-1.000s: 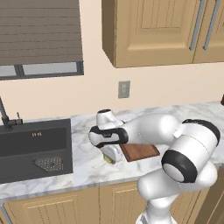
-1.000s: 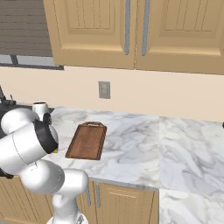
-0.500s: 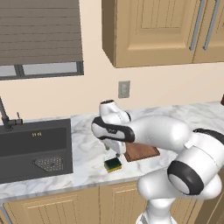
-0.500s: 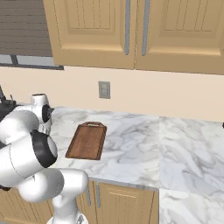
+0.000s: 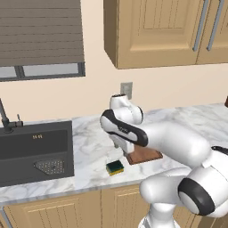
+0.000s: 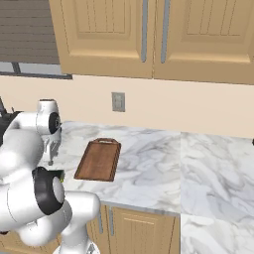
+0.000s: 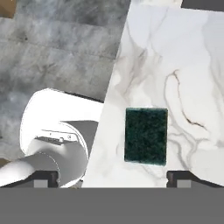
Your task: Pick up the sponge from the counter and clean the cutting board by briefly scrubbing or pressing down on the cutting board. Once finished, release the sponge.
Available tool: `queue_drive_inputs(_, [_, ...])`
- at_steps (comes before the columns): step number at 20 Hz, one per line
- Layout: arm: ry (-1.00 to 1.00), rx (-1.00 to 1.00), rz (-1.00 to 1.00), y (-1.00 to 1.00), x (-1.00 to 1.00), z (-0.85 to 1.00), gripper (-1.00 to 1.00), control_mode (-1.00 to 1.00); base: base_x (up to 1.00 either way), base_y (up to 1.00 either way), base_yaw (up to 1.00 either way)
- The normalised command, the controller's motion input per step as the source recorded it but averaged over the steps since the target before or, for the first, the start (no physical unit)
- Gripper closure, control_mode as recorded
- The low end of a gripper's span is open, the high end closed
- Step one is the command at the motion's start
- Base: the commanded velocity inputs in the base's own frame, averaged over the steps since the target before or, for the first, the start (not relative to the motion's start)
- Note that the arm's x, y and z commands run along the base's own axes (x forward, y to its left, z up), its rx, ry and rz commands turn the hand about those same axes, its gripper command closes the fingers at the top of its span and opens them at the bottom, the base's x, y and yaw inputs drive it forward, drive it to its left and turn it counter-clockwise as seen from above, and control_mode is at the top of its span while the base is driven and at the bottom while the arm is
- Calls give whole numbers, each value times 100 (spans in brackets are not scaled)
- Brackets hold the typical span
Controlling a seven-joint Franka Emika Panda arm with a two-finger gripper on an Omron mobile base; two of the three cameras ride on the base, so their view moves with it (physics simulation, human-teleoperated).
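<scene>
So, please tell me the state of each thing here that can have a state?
sponge: flat on the counter, green side up, not held.
cutting board: flat on counter, nothing on it.
pincer: open, above the sponge.
wall cabinets: doors closed.

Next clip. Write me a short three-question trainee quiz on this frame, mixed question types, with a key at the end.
1. True or false: the sponge lies on the counter, not in the hand.
2. Multiple choice: in the left base view, the sponge sits A) inside the sink, B) on the cutting board, C) on the counter near its front edge, between sink and cutting board.
3. Fill in: in the hand view, the sponge face turned to the camera is dark ____.

Key: 1 true; 2 C; 3 green. The hand's fingertips stand wide apart with the sponge between and beyond them, so it is open.
</scene>
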Motion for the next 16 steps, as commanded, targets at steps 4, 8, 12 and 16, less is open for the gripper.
queue_drive_inputs(4, [-6, 9, -43, -26, -43, 26, -100, -100, 0, 0, 0])
queue_drive_inputs(8, [-14, 7, -35, -30, -47, 42, -100, -100, 0, 0, 0])
queue_drive_inputs(12, [-25, 3, -28, -20, -57, 59, -100, -100, 0, 0, 0])
queue_drive_inputs(16, [-25, 2, -25, -12, -53, 63, -100, -100, 0, 0, 0])
